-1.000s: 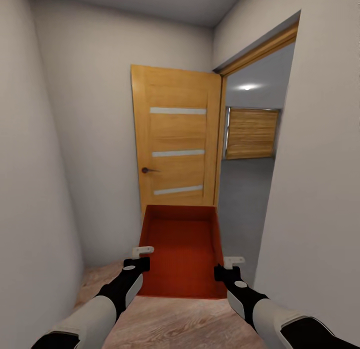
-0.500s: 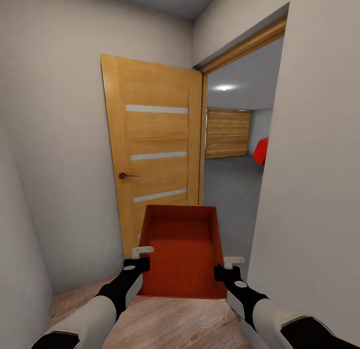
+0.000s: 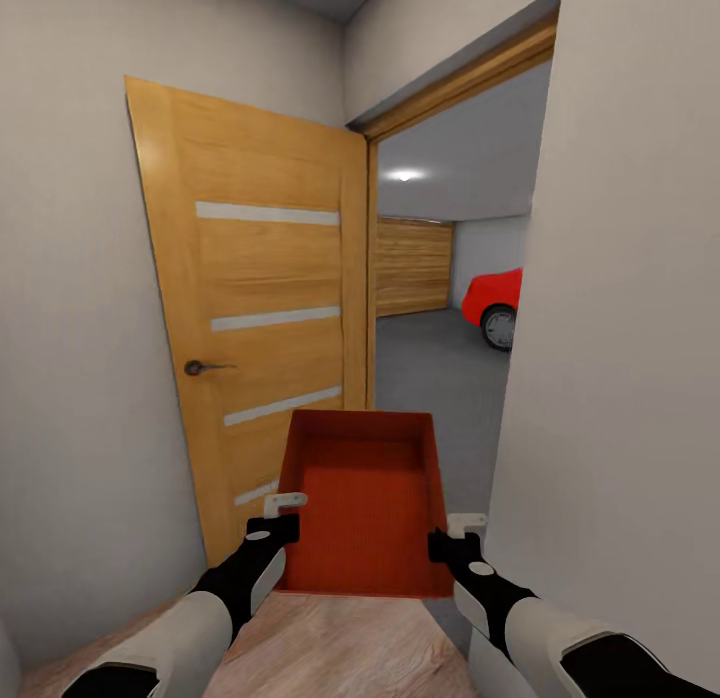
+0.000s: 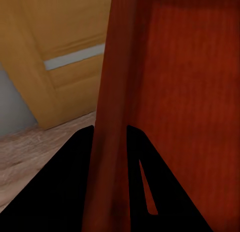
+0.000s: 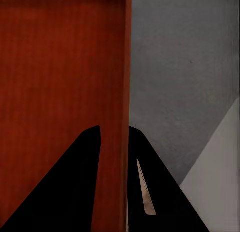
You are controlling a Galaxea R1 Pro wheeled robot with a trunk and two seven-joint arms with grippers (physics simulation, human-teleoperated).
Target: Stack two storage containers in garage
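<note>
Now | bin [image 3: 365, 508] sitting lower centre, carried | left gripper [image 3: 283, 515] pinching its left wall, right gripper [image 3: 458, 536] its right | door [image 3: 265, 318] standing open, car [image 3: 495, 303] showing right | no writing legible.

An open passage is offered by the doorway [image 3: 440, 308] ahead, through which the grey garage floor [image 3: 425, 368] is seen bare up to the far wooden garage door [image 3: 412, 266]. The passage is bounded on the left by the open wooden door [image 3: 255, 308], swung back against the left wall [image 3: 70, 278], and on the right by the white wall [image 3: 620, 278], which stands close beside the right tool [image 3: 452, 534]. The held storage container [image 3: 362, 498] is pointed at the gap, its left wall near the door. Inside the garage, the right side is partly occupied by a red car [image 3: 493, 303].
</note>
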